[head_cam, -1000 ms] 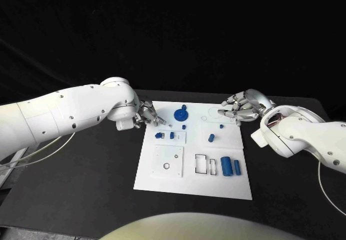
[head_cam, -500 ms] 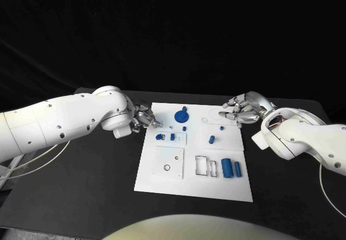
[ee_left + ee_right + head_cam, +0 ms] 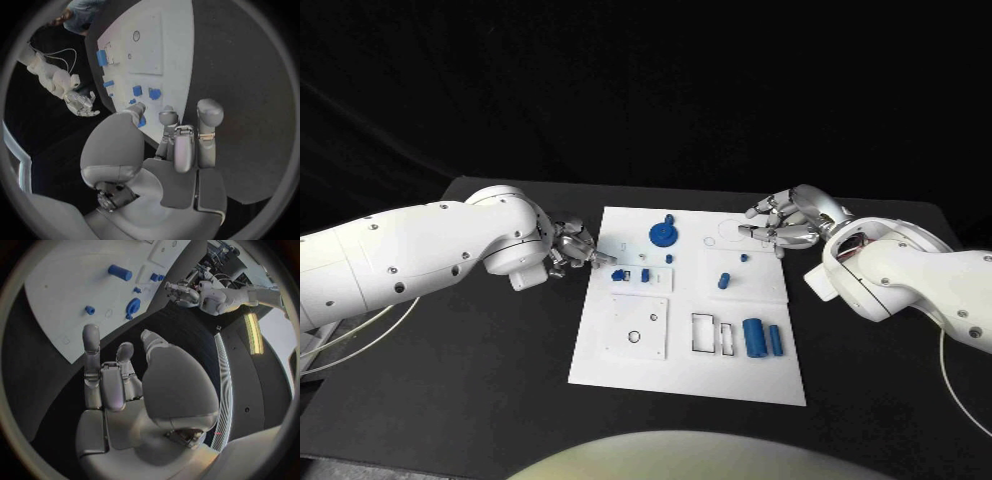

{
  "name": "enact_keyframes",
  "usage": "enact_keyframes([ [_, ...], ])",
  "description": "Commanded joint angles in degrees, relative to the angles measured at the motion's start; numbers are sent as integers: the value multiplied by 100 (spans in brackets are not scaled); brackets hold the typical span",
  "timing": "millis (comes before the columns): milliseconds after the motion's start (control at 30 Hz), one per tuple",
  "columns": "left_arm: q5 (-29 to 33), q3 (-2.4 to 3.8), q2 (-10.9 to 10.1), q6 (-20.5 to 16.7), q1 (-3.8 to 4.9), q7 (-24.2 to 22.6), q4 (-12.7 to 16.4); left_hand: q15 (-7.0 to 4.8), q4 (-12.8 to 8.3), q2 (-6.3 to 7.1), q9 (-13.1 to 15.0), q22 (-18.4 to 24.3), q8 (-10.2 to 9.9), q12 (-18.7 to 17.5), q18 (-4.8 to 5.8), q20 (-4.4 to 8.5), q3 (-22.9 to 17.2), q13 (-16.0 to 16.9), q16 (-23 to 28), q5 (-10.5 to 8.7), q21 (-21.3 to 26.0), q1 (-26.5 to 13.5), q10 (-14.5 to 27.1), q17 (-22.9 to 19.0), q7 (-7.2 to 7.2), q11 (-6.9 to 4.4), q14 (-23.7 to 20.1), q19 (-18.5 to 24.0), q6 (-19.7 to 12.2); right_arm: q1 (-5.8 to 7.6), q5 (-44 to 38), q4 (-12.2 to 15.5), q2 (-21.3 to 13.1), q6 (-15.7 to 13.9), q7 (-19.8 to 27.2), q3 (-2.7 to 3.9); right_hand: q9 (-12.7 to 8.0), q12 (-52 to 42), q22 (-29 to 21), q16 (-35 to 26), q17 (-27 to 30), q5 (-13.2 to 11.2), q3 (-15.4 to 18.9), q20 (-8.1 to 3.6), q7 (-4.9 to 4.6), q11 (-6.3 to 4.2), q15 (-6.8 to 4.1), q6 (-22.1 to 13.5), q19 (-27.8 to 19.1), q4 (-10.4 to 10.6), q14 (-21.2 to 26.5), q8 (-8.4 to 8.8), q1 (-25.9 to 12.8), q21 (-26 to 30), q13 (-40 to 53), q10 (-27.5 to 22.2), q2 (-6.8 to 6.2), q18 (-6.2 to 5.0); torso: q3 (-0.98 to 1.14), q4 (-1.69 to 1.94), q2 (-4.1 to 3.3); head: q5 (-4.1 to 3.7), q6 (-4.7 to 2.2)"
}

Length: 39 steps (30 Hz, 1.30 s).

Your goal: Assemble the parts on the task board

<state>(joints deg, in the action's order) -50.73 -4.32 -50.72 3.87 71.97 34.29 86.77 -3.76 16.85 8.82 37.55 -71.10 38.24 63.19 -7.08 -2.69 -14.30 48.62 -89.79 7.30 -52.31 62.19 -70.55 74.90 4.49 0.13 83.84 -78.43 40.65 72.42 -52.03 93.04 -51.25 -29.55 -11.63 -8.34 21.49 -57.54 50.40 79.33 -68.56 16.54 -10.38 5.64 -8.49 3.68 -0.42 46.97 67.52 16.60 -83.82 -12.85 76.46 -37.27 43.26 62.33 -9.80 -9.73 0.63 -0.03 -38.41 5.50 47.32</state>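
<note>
Pulled back from the far left corner of the task board (image 3: 687, 375), the left hand (image 3: 574, 248) now hangs over the black table (image 3: 459, 370) just beside the board's left edge, while the right hand (image 3: 786, 222) has held its place at the board's far right corner. The left hand's fingers are loosely spread in the left wrist view and appear to hold nothing, though in the head view its fingertips come very close to a small blue part (image 3: 617, 270) at the board's left edge, and contact cannot be judged. The right hand is likewise part-curled with fingers apart and nothing in it, its fingertips poised over the far right of the board.

On the white board, a round blue gear-like part (image 3: 664, 234) sits near the far edge, with a small blue peg (image 3: 669, 217) just beyond it. A second small blue piece (image 3: 648, 269) lies beside the first near the left edge, and a short blue part (image 3: 724, 277) sits near the middle. Two blue cylinders (image 3: 762, 335) lie side by side toward the near right, touching or nearly so, their long axes running from near to far. Beside them are two rectangular recesses (image 3: 710, 331), and a square plate outline (image 3: 636, 323) with a small round hole occupies the near left.
</note>
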Motion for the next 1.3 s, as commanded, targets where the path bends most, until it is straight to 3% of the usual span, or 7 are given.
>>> enact_keyframes([
  [33, 243, -2, -15, 274, -25, 266, 1, 23, 2, -38, -40, -12, -1, 28, 3, -1, 69, -2, -21, -81, 23, -54, -43, 1510, 5, -15, 616, -25, 13, -6, -42, 3, 0, 22, 16, -2, -8, -4, -5, -20, 8, 19, -45, -4, 1, -1, -6, -33, -39, 4, 25, -31, -76, 21, -5, -56, -1, -69, 0, 0, -7, 10, -1],
  [300, 512, -23, 14, -55, -83, 310, -92, 18, 6, -143, -88, -36, 48, 94, 9, 2, 174, 67, -21, -113, -6, -145, -91, 1510, -8, -25, 616, -45, 80, -8, -42, 0, -3, 20, 9, -3, -8, -17, 3, -15, -5, 23, -53, -3, 0, 0, -5, -37, -33, 1, 22, -39, -77, 17, -2, -54, -1, -67, 4, -5, -9, 9, 16],
  [633, 636, -69, 186, -188, -149, 323, -242, 15, 3, -183, -106, -46, 60, 123, 11, 4, 208, 101, -21, -110, -18, -174, -110, 1510, -13, -28, 616, -52, 89, -9, -42, -1, -5, 23, 7, -3, -8, -17, 3, -15, -5, 23, -53, -3, 0, 0, -5, -37, -33, 1, 22, -39, -77, 17, -2, -54, -1, -67, 4, -6, -11, -2, 43],
  [867, 675, -78, 264, -214, -169, 310, -268, 6, -13, -222, -173, -68, 107, 182, 14, 12, 279, 155, -21, 75, -30, 2, -132, 1510, -24, -39, 616, -64, 112, -9, -42, -3, -4, 27, 8, -3, -8, -17, 3, -15, -5, 23, -53, -3, 0, 0, -5, -37, -33, 1, 22, -39, -77, 17, -2, -54, -1, -67, 5, -6, -8, -9, 59],
  [1300, 723, -79, 316, -139, -173, 305, -258, 2, -13, -238, -213, -95, 131, 227, 22, 16, 312, 201, -21, 158, -67, 112, -155, 1510, -30, -44, 616, -79, 132, -12, -42, -9, 0, 29, 8, -3, -8, -17, 3, -15, -5, 23, -53, -3, 0, 0, -5, -37, -33, 1, 22, -39, -77, 17, -2, -54, -1, -67, 5, -4, -7, -11, 71],
])
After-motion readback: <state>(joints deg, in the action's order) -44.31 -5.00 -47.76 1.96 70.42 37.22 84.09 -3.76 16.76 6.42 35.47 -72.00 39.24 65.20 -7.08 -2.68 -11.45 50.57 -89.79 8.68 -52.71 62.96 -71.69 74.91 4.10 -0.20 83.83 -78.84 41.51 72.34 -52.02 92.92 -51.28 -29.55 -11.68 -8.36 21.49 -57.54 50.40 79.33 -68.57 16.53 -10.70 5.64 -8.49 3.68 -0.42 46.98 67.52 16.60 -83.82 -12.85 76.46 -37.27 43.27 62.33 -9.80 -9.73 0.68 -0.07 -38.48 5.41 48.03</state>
